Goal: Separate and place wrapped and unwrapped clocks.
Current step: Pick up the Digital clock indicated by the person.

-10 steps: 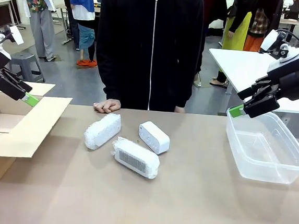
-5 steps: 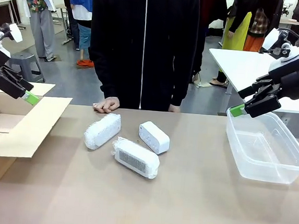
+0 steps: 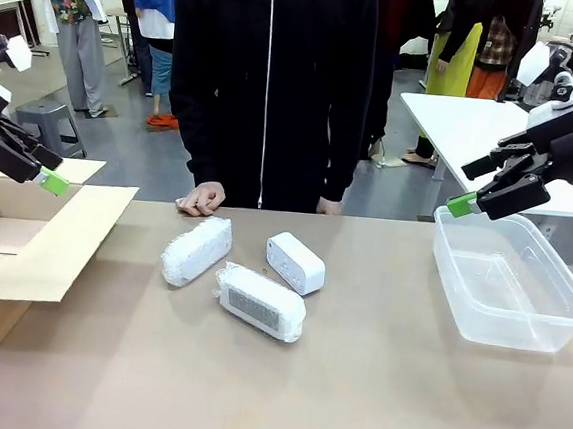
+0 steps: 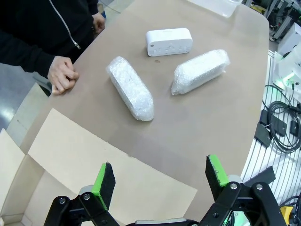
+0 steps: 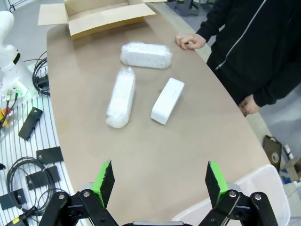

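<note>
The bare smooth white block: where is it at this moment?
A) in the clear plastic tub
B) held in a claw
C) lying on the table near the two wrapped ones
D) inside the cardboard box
C: the bare white block lies on the table, close to the wrapped block with the grey face and the plain wrapped block. The left claw and the right claw are open and hold nothing.

Left gripper [image 3: 53,181] has risen slightly, drawing back from the cardboard box [image 3: 53,244] flap below it. Right gripper [image 3: 462,204] has lifted slightly above the clear tub [image 3: 447,269] corner. Person [image 3: 268,82] has shifted toward the left gripper.
</note>
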Tool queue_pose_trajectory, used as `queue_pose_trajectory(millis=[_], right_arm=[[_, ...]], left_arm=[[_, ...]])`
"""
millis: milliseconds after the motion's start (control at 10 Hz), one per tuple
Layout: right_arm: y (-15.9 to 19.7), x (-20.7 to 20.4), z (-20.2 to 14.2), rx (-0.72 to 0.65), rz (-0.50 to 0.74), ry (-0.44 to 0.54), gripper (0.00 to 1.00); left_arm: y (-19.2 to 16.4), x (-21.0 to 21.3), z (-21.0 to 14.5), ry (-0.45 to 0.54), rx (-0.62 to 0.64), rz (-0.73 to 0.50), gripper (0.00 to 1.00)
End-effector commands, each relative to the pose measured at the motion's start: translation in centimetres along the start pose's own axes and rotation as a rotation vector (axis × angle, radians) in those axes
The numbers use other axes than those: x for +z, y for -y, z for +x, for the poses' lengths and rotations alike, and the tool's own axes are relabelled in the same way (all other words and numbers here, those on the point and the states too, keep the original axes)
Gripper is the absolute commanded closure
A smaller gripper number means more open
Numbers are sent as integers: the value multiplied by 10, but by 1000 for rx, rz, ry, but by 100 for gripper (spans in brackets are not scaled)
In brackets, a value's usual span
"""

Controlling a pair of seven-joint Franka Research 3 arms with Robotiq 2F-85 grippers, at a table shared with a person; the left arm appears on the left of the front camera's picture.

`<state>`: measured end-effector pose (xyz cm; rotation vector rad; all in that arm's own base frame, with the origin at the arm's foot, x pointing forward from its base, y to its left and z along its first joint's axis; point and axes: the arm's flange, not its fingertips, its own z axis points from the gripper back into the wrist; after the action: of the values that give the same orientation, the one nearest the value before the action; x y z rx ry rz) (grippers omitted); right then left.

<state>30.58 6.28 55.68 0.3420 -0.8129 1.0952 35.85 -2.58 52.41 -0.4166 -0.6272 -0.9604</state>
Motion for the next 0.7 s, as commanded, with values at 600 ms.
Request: queue_pose_trajectory(millis=[600], right_arm=[[0,1,0,7,-1,3,0]], left_arm=[[0,0,-1,2,-3,-11,0]])
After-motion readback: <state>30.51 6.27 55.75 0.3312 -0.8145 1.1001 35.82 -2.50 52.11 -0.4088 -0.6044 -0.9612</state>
